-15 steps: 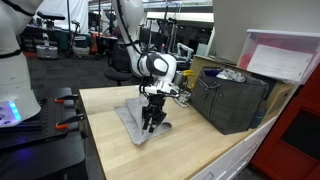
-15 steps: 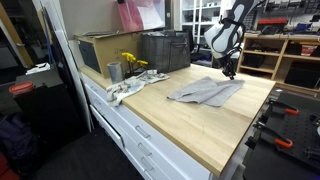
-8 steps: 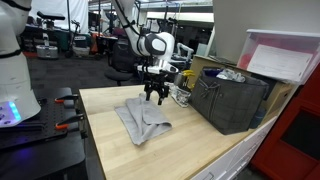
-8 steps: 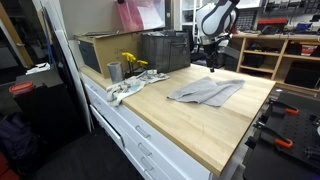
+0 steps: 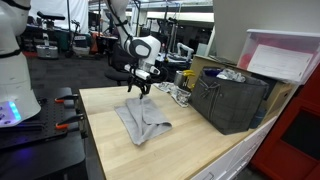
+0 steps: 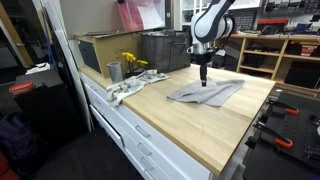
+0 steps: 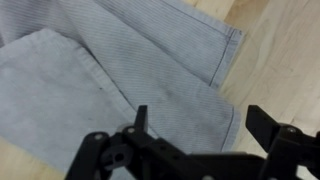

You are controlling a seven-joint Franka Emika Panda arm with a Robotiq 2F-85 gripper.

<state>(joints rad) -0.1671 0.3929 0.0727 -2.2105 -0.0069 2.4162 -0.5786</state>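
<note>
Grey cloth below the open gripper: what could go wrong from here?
The gripper hangs open above the cloth. Its layers overlap, so a pinch may catch only the top one. The dark bin stands nearby; a wide swing could hit it.

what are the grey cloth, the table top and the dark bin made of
Grey cloth: soft fabric, matte, perhaps cotton; fine parallel ribs and a stitched hem show in the wrist view.
Table top: pale wood, smooth with a light sheen; faint plank lines run along it.
Dark bin: probably soft fabric, matte, with a checked weave; too small to be sure.
</note>
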